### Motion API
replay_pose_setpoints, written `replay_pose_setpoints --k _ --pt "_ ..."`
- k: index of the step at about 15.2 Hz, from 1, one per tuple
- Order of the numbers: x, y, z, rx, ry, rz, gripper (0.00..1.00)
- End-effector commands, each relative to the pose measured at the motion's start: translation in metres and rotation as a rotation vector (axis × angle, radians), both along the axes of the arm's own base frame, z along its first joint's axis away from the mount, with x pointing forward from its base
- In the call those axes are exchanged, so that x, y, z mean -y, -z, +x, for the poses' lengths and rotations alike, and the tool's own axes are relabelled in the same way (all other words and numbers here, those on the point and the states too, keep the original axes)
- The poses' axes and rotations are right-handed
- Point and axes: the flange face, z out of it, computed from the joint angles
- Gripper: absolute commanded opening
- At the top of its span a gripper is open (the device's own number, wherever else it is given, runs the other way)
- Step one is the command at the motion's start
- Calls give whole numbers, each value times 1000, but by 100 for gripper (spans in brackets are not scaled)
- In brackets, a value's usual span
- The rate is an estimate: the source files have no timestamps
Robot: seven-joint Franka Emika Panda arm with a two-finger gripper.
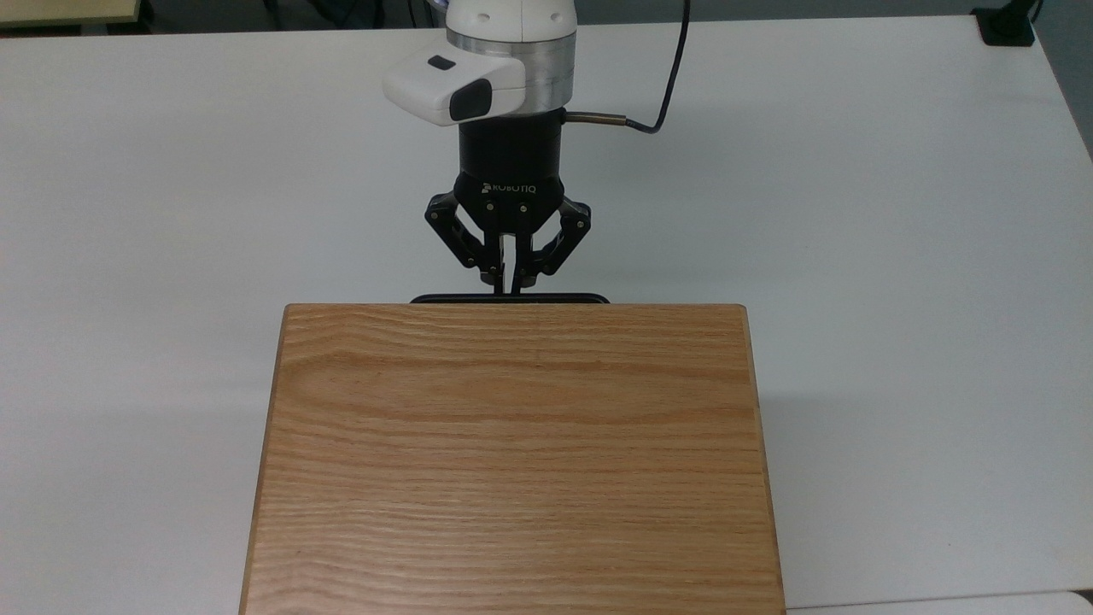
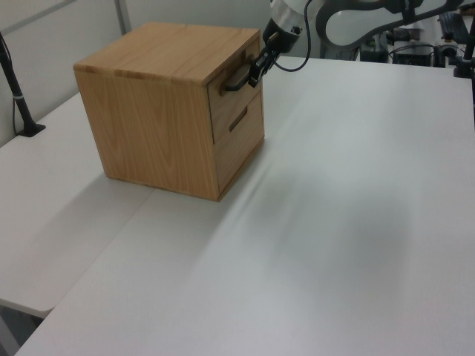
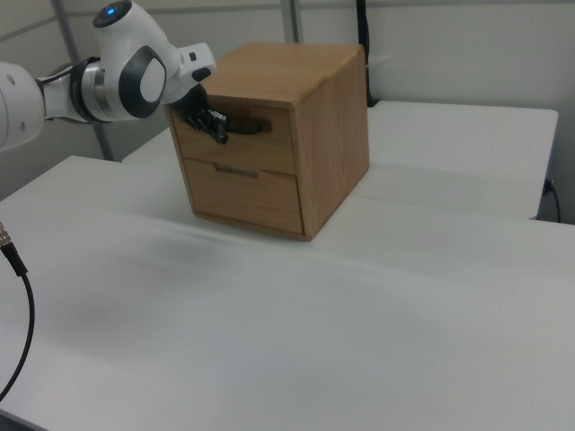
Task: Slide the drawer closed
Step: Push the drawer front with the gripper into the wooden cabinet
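The drawer point(image 2: 233, 100) sits pushed in, its wooden front panel point(image 3: 269, 148) flush with the face of the oak cabinet point(image 1: 512, 461). From the top view just its black bar handle point(image 1: 510, 298) pokes out past the cabinet's upper edge. My gripper point(image 1: 510, 289) points at the middle of that handle, fingers shut together, their tips against the bar. The left view has the gripper point(image 2: 254, 76) at the handle point(image 2: 236, 80) near the cabinet's top corner. In the right view the gripper point(image 3: 218, 133) meets the handle point(image 3: 250, 126) from the right view's left.
A second drawer front point(image 3: 243, 193) lies below the first, also flush. The cabinet stands on a white table point(image 1: 897, 256). A black cable point(image 1: 666, 85) trails from my wrist. A black post point(image 2: 18, 96) stands at the left view's left edge.
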Motion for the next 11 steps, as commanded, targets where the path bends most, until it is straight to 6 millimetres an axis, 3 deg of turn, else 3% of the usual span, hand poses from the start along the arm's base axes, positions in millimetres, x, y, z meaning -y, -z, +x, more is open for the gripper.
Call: replay_pose_setpoints --k 1,4,9,10,11 --pt "20 -30 -6 27 24 -41 15" --pt "32 -46 -51 -250 -58 -86 27" --pt "54 -74 -111 -453 -102 -58 79" --pt "67 -80 -120 -463 -81 -50 99" --pt "75 -81 -129 -492 -71 -47 100"
